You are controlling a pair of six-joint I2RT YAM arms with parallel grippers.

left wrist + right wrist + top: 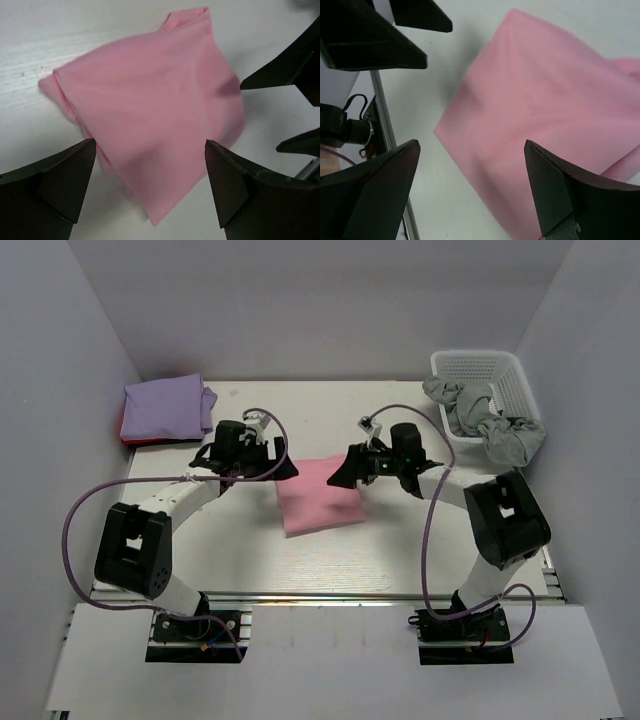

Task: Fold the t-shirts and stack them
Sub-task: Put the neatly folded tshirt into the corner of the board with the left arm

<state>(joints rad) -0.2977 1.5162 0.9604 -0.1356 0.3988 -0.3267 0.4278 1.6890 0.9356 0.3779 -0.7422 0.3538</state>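
Both pairs of jaws are standing wide open and gripping nothing. The left jaws are hovering over the far left corner of the pink t-shirt [318,502] and the right jaws over its far right corner. In each wrist view we are seeing pink cloth lying loose in the gap between the dark fingers [55,185], with nothing pinched. From the left wrist the tips of the right jaws are showing just beside the shirt's edge; we cannot tell whether they are touching it.

We are finding the pink t-shirt lying folded into a roughly square pad, slightly tilted, in the middle of the worktop [330,565] between the two arms. Its layered edges are showing along one side, and a small corner of cloth is poking out at one end.

Well apart from it, in the far left corner, the lavender t-shirt [165,408] is lying folded on top of the red t-shirt [124,432], which is showing only as a thin edge at the left and near sides.

In the far right corner a white basket [500,365] is standing, with a grey cloth [495,430] spilling over its near rim. Purple cables [70,530] are looping from each wrist down to the bases at the near edge.
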